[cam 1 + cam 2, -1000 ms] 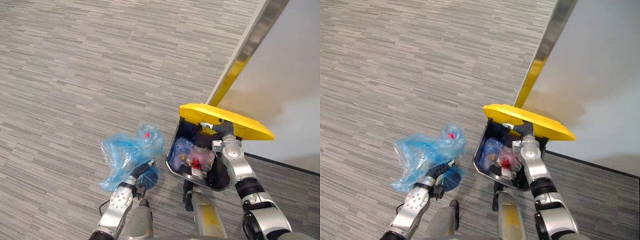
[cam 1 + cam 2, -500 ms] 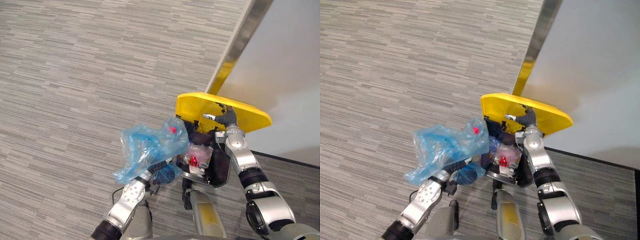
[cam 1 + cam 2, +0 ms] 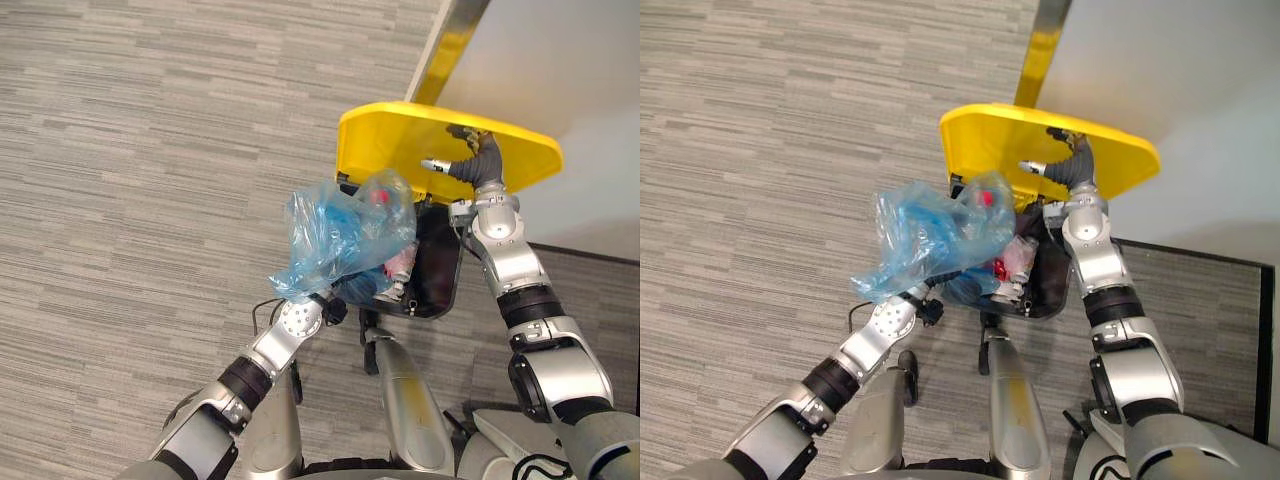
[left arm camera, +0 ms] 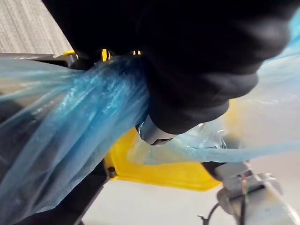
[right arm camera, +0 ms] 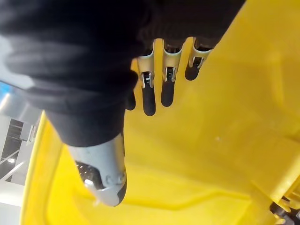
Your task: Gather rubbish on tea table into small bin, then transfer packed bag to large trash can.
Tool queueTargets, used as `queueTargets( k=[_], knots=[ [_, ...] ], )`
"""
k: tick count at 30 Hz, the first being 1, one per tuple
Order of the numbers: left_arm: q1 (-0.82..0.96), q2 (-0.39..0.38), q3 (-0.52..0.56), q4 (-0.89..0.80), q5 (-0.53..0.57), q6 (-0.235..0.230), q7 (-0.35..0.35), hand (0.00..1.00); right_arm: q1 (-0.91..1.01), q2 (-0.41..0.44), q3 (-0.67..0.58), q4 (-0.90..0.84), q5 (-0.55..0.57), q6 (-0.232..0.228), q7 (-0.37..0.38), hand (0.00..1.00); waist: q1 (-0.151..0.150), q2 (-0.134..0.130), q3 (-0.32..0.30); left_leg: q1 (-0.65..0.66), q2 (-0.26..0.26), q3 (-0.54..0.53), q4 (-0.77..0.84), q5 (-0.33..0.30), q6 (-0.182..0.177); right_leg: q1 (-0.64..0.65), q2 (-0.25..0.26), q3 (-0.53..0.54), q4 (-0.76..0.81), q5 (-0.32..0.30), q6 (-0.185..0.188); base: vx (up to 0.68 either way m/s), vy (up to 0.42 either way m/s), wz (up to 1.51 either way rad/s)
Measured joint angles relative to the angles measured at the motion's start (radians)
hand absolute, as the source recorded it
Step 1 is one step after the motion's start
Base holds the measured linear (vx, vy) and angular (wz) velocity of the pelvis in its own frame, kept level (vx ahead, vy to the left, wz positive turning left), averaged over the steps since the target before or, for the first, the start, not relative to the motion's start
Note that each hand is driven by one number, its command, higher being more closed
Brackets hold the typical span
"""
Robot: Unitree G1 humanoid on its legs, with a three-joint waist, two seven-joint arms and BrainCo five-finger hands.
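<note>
Blue bag [image 3: 345, 235] hangs over the edge of the open trash can [image 3: 445, 285], neck squeezed in your left hand [image 3: 305, 318], and your right hand [image 3: 470, 165] props the yellow lid [image 3: 380, 140] with flat fingers, so a slip could drop it onto the bag.

The right arm [image 3: 512, 262], reaching down from the yellow lid [image 3: 380, 140], was built of smooth silver-grey shells, each segment rounded. A black ribbed band sat between two of them, and a dark round joint lay farther from the lid. The right hand [image 3: 478, 160], at the lid, wore a dark ribbed cover over its back and wrist. From the cover came a row of silver fingers [image 5: 149, 93] with dark tips and, apart from them, a thicker silver-grey thumb [image 5: 107, 178]. The left arm [image 3: 262, 358], below and left of the lid, had a pale round wrist shell dotted with small dark holes, then a black band. The left hand [image 3: 322, 308] was dark-covered too.
</note>
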Motion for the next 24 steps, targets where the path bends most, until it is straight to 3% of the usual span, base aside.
queueTargets(
  k=[11,14,21,22,24],
  knots=[
    [-0.226,-0.043,-0.027,0.179,0.042,0.031,-0.001,1.00,0.000,-0.001,0.062,-0.317,0.006,-0.006,-0.022,0.00,-0.004,0.006,0.036,-0.232,0.045,0.040,0.206,-0.076,0.012,-0.204,0.005,0.021,0.104,-0.004,0.004,-0.02,0.008,-0.10],
    [-0.257,-0.047,-0.021,0.185,0.067,0.042,0.003,1.00,-0.006,0.013,0.095,-0.382,0.011,-0.032,-0.023,0.00,0.003,0.006,0.036,-0.288,0.057,0.061,0.248,-0.091,0.019,-0.259,0.006,0.030,0.127,-0.003,0.003,0.00,0.027,-0.13],
    [-0.278,-0.077,0.026,0.266,0.116,0.061,0.003,1.00,-0.061,0.027,0.136,-0.396,0.011,-0.050,-0.030,0.00,0.002,0.007,0.037,-0.338,0.060,0.081,0.279,-0.102,0.031,-0.305,0.004,0.045,0.141,-0.002,0.001,0.04,0.026,-0.04],
    [-0.279,-0.082,0.045,0.272,0.120,0.067,0.003,0.00,-0.062,0.027,0.145,-0.396,0.011,-0.054,-0.032,0.00,0.002,0.007,0.037,-0.338,0.060,0.084,0.281,-0.103,0.032,-0.306,0.004,0.047,0.141,-0.002,0.001,0.03,0.022,-0.03],
    [-0.291,-0.093,0.066,0.299,0.147,0.074,0.007,0.00,-0.068,0.028,0.161,-0.396,0.012,-0.057,-0.033,0.00,0.002,0.007,0.037,-0.340,0.060,0.094,0.286,-0.107,0.036,-0.312,0.004,0.055,0.143,-0.002,0.001,0.03,0.027,-0.09]
  ],
)
